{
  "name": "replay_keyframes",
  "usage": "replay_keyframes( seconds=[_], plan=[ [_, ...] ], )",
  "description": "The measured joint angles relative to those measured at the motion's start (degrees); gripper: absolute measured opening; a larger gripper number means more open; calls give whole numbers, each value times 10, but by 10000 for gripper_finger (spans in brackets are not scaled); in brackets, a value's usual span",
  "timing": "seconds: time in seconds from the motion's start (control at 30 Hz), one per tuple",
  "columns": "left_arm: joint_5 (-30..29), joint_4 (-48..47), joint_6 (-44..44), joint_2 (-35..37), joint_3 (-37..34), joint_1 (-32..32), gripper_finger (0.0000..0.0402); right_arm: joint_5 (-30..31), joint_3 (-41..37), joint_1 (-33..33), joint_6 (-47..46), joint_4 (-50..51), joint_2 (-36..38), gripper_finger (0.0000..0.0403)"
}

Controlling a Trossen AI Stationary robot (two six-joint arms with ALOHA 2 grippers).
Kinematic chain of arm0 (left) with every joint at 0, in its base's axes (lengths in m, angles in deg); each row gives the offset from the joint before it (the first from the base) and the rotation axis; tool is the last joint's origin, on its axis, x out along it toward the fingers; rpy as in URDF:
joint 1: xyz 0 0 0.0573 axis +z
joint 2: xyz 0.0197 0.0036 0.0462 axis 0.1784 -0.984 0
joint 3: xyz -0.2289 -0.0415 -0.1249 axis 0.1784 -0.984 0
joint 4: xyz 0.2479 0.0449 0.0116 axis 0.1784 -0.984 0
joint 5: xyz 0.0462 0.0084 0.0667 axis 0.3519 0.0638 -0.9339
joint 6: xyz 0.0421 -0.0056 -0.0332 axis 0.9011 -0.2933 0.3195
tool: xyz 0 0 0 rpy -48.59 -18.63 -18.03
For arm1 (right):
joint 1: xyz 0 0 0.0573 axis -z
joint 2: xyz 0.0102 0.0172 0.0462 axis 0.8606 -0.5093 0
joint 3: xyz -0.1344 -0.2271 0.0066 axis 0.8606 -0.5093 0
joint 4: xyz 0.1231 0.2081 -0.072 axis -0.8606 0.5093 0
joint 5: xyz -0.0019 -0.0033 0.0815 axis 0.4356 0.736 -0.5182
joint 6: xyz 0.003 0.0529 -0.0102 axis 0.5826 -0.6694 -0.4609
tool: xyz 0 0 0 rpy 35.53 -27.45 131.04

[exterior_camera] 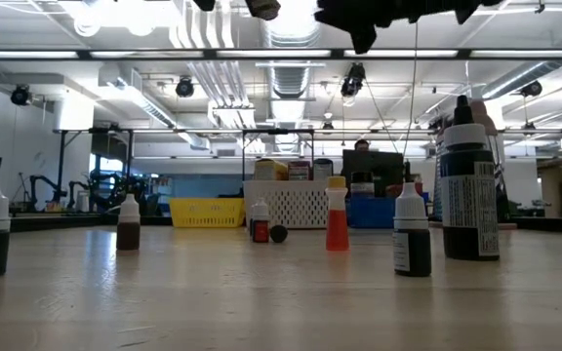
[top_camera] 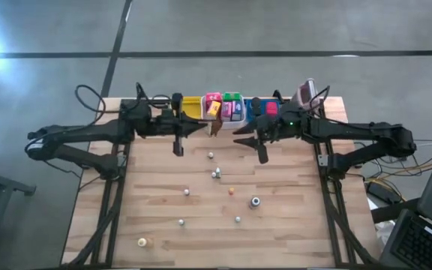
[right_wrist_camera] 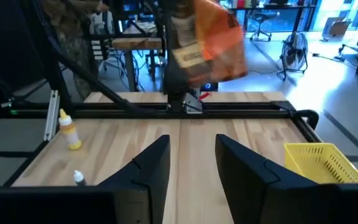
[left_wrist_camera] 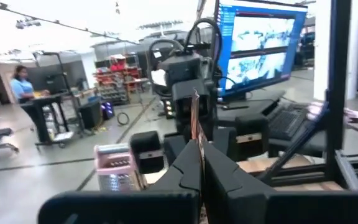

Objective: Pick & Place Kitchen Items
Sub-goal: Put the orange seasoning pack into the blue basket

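**Two pincers, one packet**

My left gripper (top_camera: 205, 126) is clenched on the brown-orange packet (top_camera: 216, 125), held above the table near the yellow bin (top_camera: 191, 109). My right gripper (right_wrist_camera: 191, 149) faces it, fingers apart, grasping nothing. Small bottles (top_camera: 215, 174) dot the table (top_camera: 291, 225).

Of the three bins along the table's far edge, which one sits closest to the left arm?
The yellow bin. It is the end one beside the left claw; the white bin full of packets is in the middle, and the blue bin lies toward the right arm.
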Motion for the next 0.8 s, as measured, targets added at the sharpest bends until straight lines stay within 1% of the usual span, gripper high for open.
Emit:
replay_keyframes(
  seconds=[0.07, 0.13, 0.17, 0.27, 0.37, 0.53, 0.8],
  plan=[
    [2, 4, -3, 0, -1, 0, 0, 0, 0, 0, 4, -19, -15, 130],
    [3, 5, -14, -2, -1, 0, 0, 2, 2, -1, 27, -39, -30, 137],
    [3, 10, -15, -6, -1, 0, 0, 10, 4, -1, 42, -46, -38, 140],
    [2, 11, -24, -10, -1, 0, 0, 59, 11, -4, 80, -55, -63, 144],
    [2, 14, -27, -10, -1, 0, 0, 85, 22, -4, 104, -55, -81, 145],
    [2, 10, -27, -11, -1, 0, 0, 90, 42, -5, 110, -58, -95, 127],
    [1, 7, -23, -11, -1, 0, 0, 91, 55, -12, 121, -57, -87, 87]
  ],
)
